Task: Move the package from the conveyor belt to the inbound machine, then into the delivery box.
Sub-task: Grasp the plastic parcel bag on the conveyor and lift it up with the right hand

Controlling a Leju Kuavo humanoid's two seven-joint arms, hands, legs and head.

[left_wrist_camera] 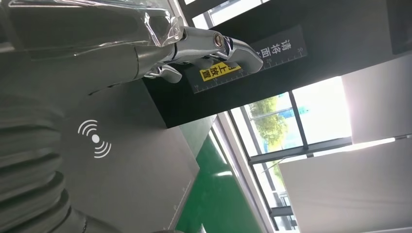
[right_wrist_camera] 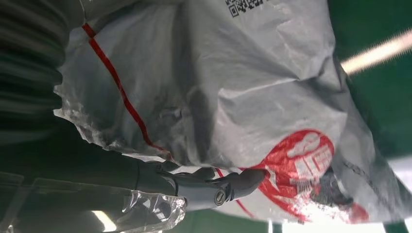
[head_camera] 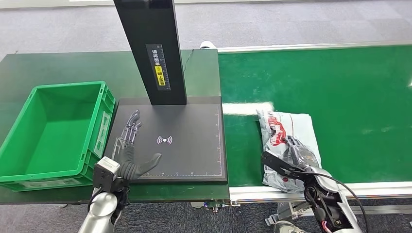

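The package [head_camera: 286, 128], a crumpled grey mailer bag with a red logo, lies at the near edge of the green conveyor belt [head_camera: 350, 92]. My right hand [head_camera: 294, 158] lies open on top of it. In the right wrist view the bag [right_wrist_camera: 252, 87] bulges before the palm above the fingers [right_wrist_camera: 214, 187]. The inbound machine's black plate [head_camera: 189, 160] with a white wave mark sits left of the belt. My left hand [head_camera: 128, 145] hovers open over the plate's left edge, its fingers [left_wrist_camera: 209, 46] stretched out. The green delivery box [head_camera: 68, 86] stands empty at the far left.
A black post [head_camera: 153, 48] with a yellow label rises from the back of the plate, also seen close in the left wrist view [left_wrist_camera: 272, 63]. The belt's white rail [head_camera: 369, 187] runs along the near side. Grey carpet lies beyond the dark table [head_camera: 58, 68].
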